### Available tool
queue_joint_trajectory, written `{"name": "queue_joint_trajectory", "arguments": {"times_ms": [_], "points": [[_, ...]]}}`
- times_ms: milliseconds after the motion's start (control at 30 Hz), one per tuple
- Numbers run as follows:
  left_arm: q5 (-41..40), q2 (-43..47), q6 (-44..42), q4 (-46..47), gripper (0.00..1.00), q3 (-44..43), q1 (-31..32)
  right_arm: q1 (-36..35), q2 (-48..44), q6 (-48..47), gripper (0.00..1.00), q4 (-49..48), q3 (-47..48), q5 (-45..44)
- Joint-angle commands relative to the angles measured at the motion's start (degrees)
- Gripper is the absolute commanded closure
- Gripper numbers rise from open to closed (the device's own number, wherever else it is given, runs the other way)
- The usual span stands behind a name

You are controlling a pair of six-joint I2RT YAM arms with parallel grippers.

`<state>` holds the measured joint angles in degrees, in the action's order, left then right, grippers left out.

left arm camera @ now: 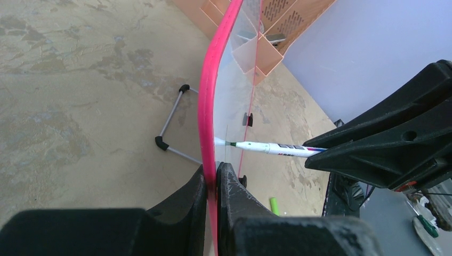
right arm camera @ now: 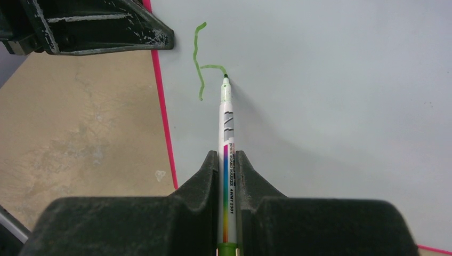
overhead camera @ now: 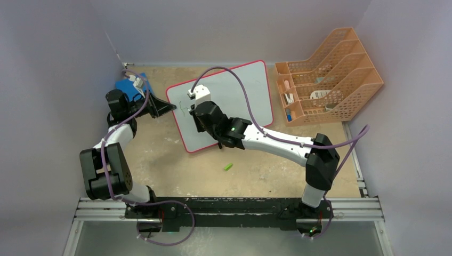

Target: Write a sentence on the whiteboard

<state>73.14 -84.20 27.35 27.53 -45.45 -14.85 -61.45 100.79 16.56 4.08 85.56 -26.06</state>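
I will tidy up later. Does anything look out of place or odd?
A small green piece, probably a pen cap, lies loose on the table near the whiteboard. It sits askew, apparently on purpose: the left end effector clamps its rim and the right end effector presses the marker to it.

My left pincer point(overhead camera: 168, 106) sits on the board's point(overhead camera: 240, 90) left edge, my right pincer point(right arm camera: 227, 159) before its face with the marker point(right arm camera: 226, 122) tip on it, the rack point(overhead camera: 341, 80) to the board's right, the pad point(overhead camera: 128, 85) behind my left pincer, and the cap point(overhead camera: 228, 167) on the table point(overhead camera: 160, 154) before the board.
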Motion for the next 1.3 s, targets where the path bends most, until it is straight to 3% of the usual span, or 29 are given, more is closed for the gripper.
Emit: {"name": "queue_joint_trajectory", "arguments": {"times_ms": [0, 1267], "points": [[1.21, 0.71, -2.04, -0.23, 1.0, -1.46, 1.1, 0.63, -2.83, 1.34, 1.0, 0.16, -1.06, -1.44], [1.12, 0.71, -2.04, -0.3, 1.0, -1.43, 1.31, 0.46, -4.2, 2.57, 1.0, 1.58, -4.15, 0.12]]}}
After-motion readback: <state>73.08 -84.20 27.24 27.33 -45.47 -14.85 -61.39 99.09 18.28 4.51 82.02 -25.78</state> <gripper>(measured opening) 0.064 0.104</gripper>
